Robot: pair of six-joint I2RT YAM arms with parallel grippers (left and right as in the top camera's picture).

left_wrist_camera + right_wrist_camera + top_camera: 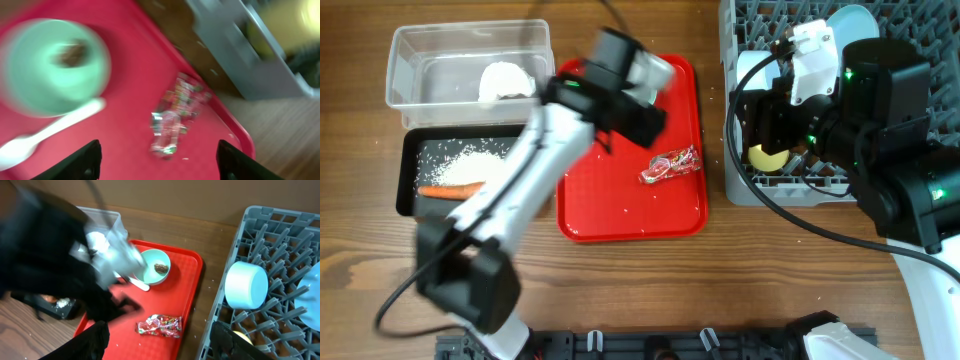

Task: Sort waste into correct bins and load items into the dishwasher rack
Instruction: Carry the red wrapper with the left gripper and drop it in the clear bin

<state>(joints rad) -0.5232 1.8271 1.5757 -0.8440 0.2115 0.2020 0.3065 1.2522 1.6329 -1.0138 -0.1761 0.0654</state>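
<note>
Wrapper [670, 164] lies flat on the red tray [620, 215], towards its right side and clear of the green bowl [155, 267] and spoon [50, 132]. Its long axis runs across the tray, right end tilted away from the robot, which leaves both long edges free for a pinch. The left tool [159, 146] hangs over the tray, fingers spread and empty, with the wrapper framed ahead, seemingly lining up to bin it. The right tool [160, 335], also spread and empty, sits at the rack's [740, 185] near corner by the yellow cup [767, 158], probably to stay out of the way.
</note>
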